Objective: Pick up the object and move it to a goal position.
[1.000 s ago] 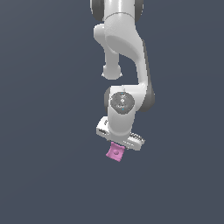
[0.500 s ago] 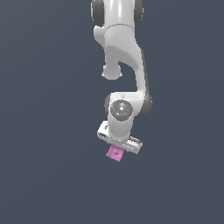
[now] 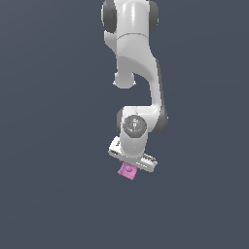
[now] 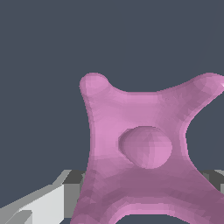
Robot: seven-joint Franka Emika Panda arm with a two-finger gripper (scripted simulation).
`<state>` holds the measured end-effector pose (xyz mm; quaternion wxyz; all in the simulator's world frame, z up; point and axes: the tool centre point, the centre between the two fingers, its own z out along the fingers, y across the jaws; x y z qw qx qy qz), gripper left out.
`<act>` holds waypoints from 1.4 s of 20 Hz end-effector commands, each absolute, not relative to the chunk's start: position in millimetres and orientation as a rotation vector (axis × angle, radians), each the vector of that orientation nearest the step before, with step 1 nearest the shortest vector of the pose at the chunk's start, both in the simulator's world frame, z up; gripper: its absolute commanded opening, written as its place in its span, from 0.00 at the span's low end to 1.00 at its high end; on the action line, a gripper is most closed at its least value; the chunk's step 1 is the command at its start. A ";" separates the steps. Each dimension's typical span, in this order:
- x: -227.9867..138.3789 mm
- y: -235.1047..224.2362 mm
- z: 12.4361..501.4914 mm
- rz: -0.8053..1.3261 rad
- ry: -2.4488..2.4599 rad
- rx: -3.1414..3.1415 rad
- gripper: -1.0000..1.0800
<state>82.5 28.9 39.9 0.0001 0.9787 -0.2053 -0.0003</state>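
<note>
While the arm hangs nearly straight down in the exterior view, the hand (image 3: 128, 165) sits at its lowest end with the pink object (image 3: 127, 171) directly under the white palm bar, touching it from below and slightly toward the exterior view's left end of the bar.

Wrist view: object (image 4: 144, 153) fills most of the field, knobbed face toward the camera, four lobed corners, pinched sides. A pale finger (image 4: 41, 208) shows at one side of the block, a sliver of another at the opposite edge. The block lies between them, on the hand's centre line.

Hand state: wide open, not yet closed on the object, as judged from the fingers standing far apart around its pinched sides. Contact surfaces themselves are hidden by the block.

No table edge, support or goal marker is visible in either view; background is uniform dark grey.

Key relation: object is squarish, no clear long axis; it sits straight below the hand along the approach axis, so once the fingers close, any transport carries it with the wrist. Object offset toward one end of the bar looks small.
</note>
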 end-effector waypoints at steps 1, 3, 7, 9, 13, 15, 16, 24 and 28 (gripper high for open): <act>82.8 28.9 40.1 0.000 -0.645 3.075 0.00; 82.8 28.9 40.1 0.000 -0.645 3.075 0.00; 82.8 28.9 40.1 0.000 -0.645 3.075 0.00; 82.6 28.9 40.3 0.000 -0.645 3.075 0.00; 80.0 29.3 42.8 0.000 -0.645 3.075 0.00; 77.3 29.7 45.4 0.000 -0.645 3.075 0.00; 75.6 30.0 47.1 0.000 -0.645 3.075 0.00; 52.4 33.8 69.7 0.000 -0.645 3.075 0.00; 33.5 36.8 88.3 0.000 -0.645 3.075 0.00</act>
